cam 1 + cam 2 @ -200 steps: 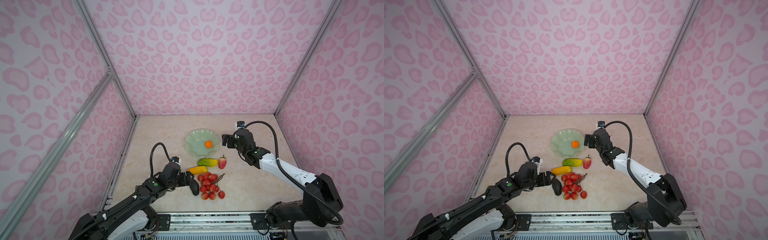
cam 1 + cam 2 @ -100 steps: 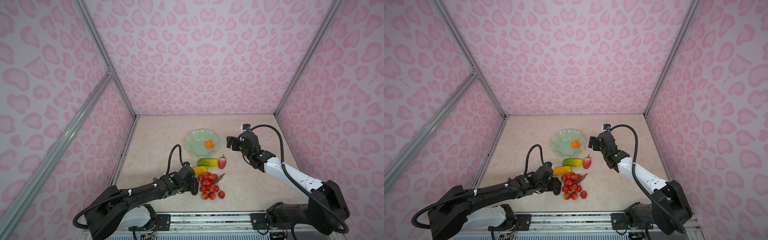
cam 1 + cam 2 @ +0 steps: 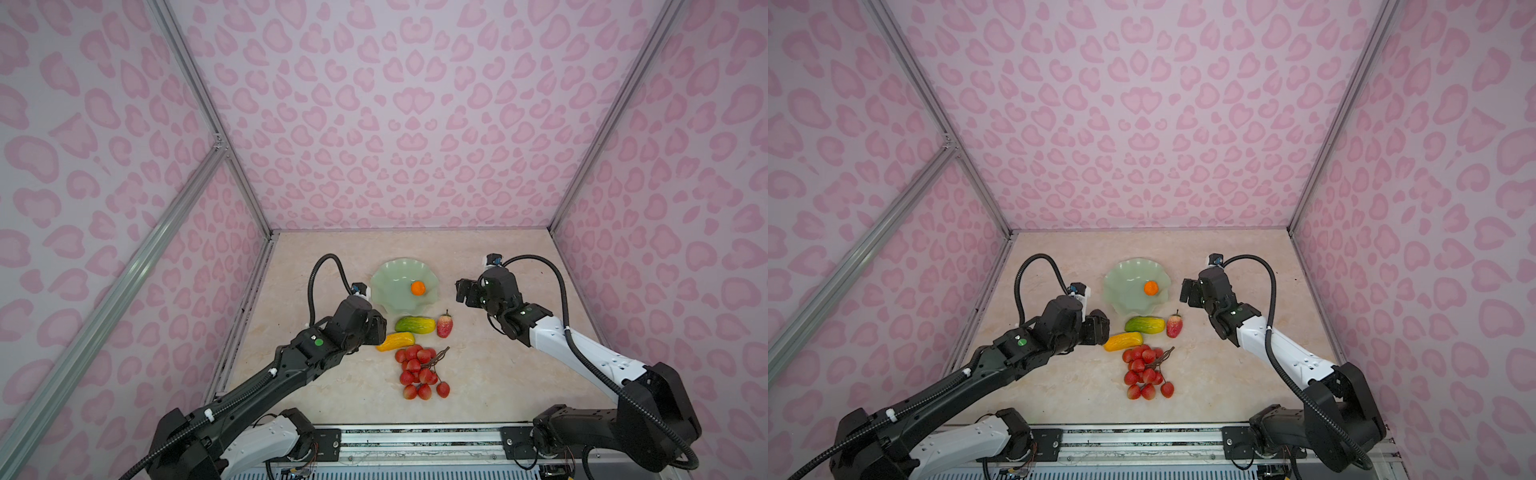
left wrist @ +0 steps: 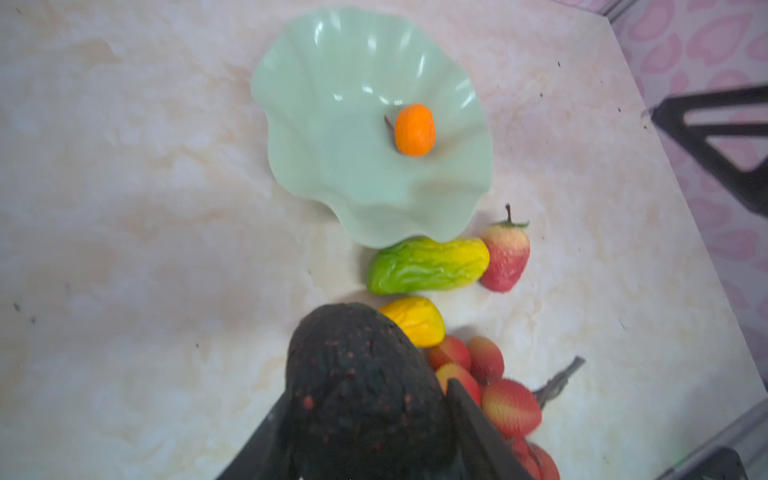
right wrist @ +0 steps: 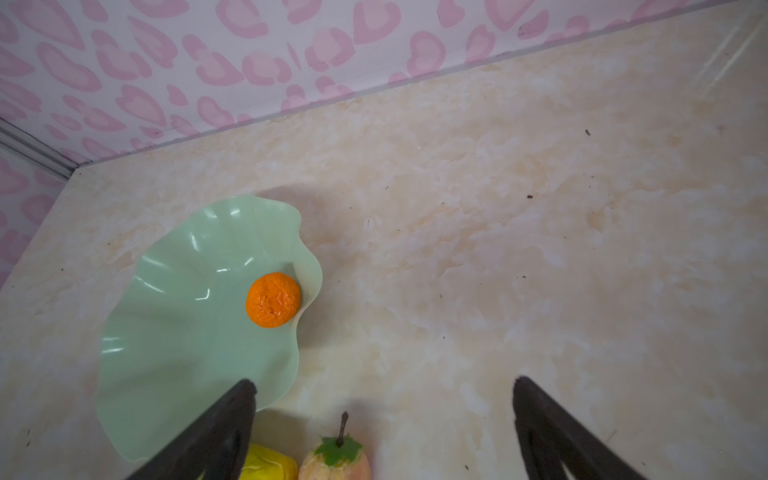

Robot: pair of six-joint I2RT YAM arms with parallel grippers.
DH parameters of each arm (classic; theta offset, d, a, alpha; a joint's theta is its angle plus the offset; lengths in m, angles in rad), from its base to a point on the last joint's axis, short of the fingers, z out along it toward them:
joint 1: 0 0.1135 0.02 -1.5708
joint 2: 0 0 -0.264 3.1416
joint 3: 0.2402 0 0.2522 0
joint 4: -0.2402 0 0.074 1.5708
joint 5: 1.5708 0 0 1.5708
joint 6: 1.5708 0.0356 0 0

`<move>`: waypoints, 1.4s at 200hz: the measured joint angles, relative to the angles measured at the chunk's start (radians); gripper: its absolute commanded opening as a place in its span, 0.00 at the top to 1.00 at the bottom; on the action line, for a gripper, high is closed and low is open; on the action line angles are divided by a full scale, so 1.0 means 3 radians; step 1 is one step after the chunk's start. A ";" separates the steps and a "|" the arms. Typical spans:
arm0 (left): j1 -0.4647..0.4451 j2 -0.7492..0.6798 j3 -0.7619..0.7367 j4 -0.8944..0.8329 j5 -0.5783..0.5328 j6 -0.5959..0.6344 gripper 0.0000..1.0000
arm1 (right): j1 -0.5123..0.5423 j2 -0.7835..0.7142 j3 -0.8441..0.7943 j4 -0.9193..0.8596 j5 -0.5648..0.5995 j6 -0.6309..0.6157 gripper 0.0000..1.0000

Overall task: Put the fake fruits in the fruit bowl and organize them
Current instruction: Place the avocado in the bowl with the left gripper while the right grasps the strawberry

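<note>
Left arm (image 3: 291, 365) stretched forward beside the fruit bowl (image 3: 386, 286), left jaws gripping the avocado (image 4: 361, 386) between them; right jaws spread wide, empty, right of the bowl.

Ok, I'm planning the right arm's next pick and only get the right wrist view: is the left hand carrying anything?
Observer: Yes. The left hand is shut on a dark avocado.
Operator: Is it over the bowl yet?
Observer: Not over its middle. In both top views the hand is at the bowl's front-left edge, next to a yellow fruit.
Operator: Any fruit outside my frame?
Observer: A bunch of red berries lies in front of that yellow fruit, nearer the robot's base.
</note>
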 measured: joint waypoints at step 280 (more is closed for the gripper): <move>0.0365 0.0760 0.0923 0.0626 0.0160 0.0621 0.19 | 0.0496 0.0950 -0.0221 0.0319 -0.0406 0.0613 0.69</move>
